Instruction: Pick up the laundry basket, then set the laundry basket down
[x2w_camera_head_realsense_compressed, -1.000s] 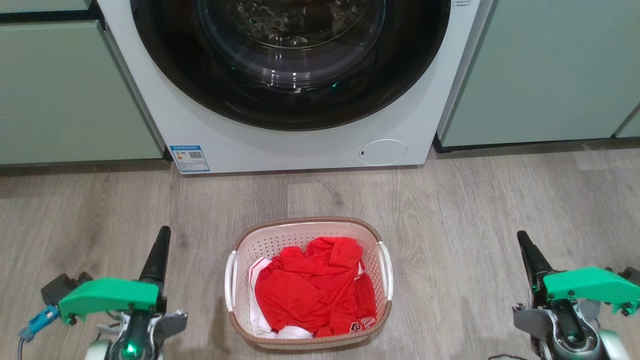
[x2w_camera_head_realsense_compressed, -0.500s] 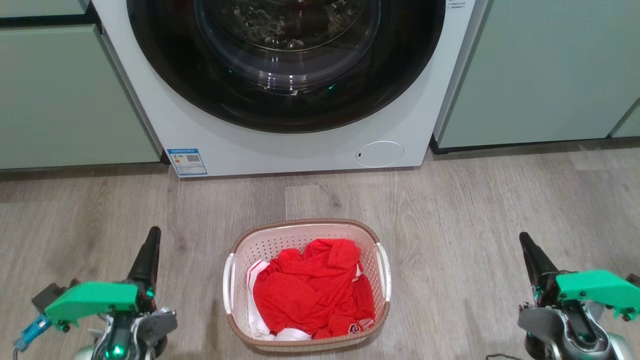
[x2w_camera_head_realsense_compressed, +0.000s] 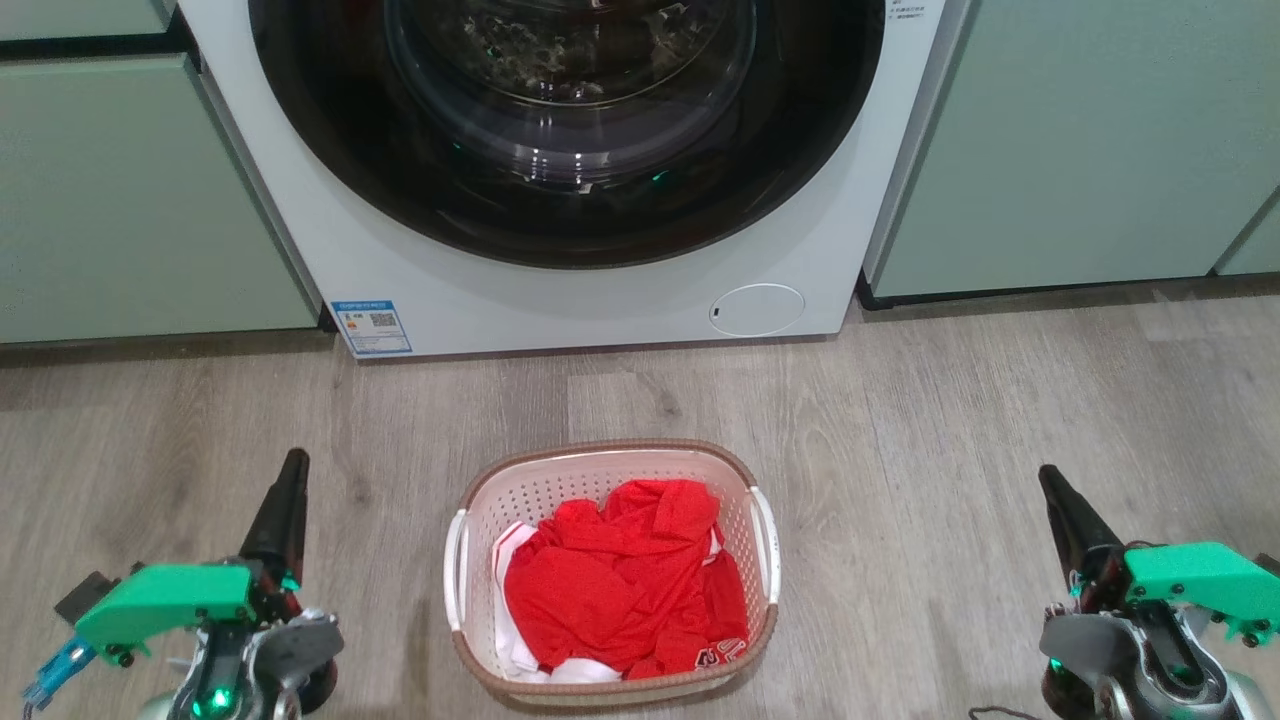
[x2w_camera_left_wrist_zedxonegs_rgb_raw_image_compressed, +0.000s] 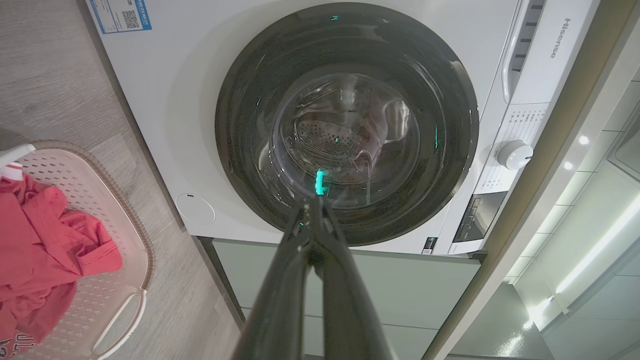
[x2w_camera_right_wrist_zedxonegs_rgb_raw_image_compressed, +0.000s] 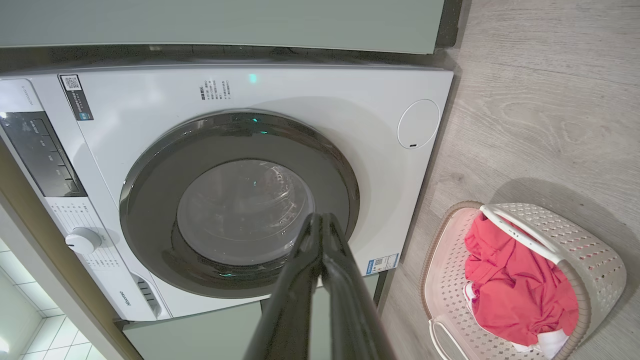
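The laundry basket (x2w_camera_head_realsense_compressed: 560, 489) stands on the wood floor before the washer, cream with a brown rim and white side handles, holding red and white clothes (x2w_camera_head_realsense_compressed: 620, 585). It also shows at the left edge of the left wrist view (x2w_camera_left_wrist_zedxonegs_rgb_raw_image_compressed: 115, 280) and at the lower right of the right wrist view (x2w_camera_right_wrist_zedxonegs_rgb_raw_image_compressed: 585, 250). My left gripper (x2w_camera_head_realsense_compressed: 292, 462) is shut and empty, well left of the basket. My right gripper (x2w_camera_head_realsense_compressed: 1046, 475) is shut and empty, well right of it. Both sets of fingers (x2w_camera_left_wrist_zedxonegs_rgb_raw_image_compressed: 312, 210) (x2w_camera_right_wrist_zedxonegs_rgb_raw_image_compressed: 320, 222) meet at the tips and point at the washer.
A white front-loading washer (x2w_camera_head_realsense_compressed: 600, 300) with a dark round door stands just behind the basket. Pale green cabinets (x2w_camera_head_realsense_compressed: 130, 200) (x2w_camera_head_realsense_compressed: 1080, 150) flank it. Bare wood floor (x2w_camera_head_realsense_compressed: 900, 420) lies on both sides of the basket.
The head camera has shifted slightly, so the washer and basket sit a little lower and left. My left gripper has turned a little but barely moved; the right has barely moved.
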